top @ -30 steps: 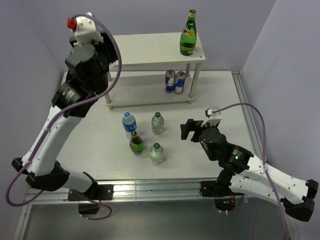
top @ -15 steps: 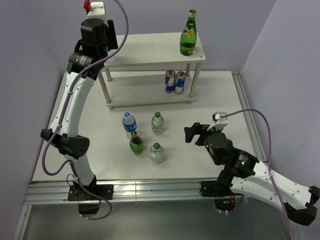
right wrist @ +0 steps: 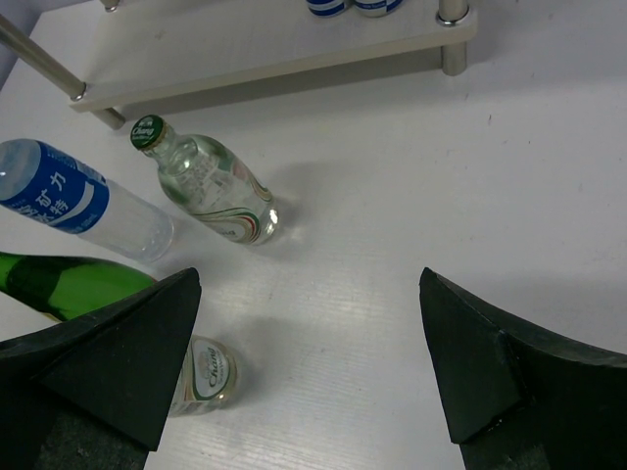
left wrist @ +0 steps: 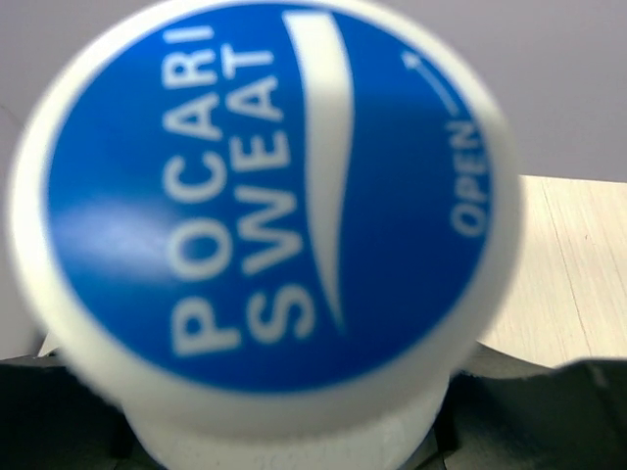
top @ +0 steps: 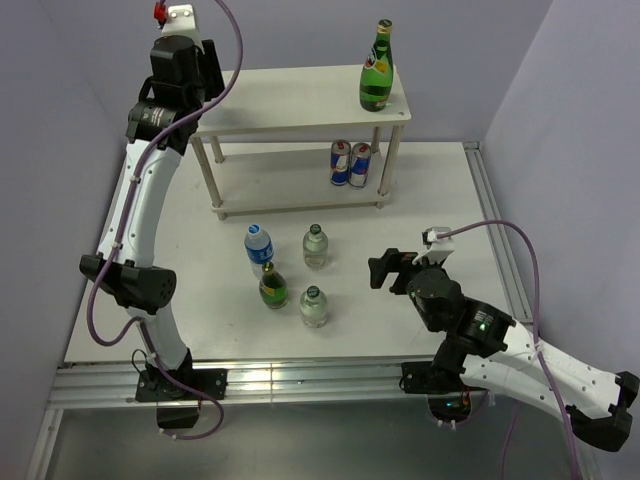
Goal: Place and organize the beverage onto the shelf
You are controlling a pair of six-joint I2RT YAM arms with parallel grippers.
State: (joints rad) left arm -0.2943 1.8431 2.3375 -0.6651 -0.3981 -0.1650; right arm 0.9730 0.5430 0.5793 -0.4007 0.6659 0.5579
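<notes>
Clamping round blue-capped bottle (left wrist: 265,215), left claw (top: 175,16), near flat pale wooden shelf (top: 300,100)

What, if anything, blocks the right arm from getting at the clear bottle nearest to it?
Probably nothing, so yes: the right gripper is open and close to the clear bottle, with only bare table between them.

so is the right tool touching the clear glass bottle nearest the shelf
Apart. The right wrist view shows bare table between the open right tool and the clear glass bottle.
</notes>
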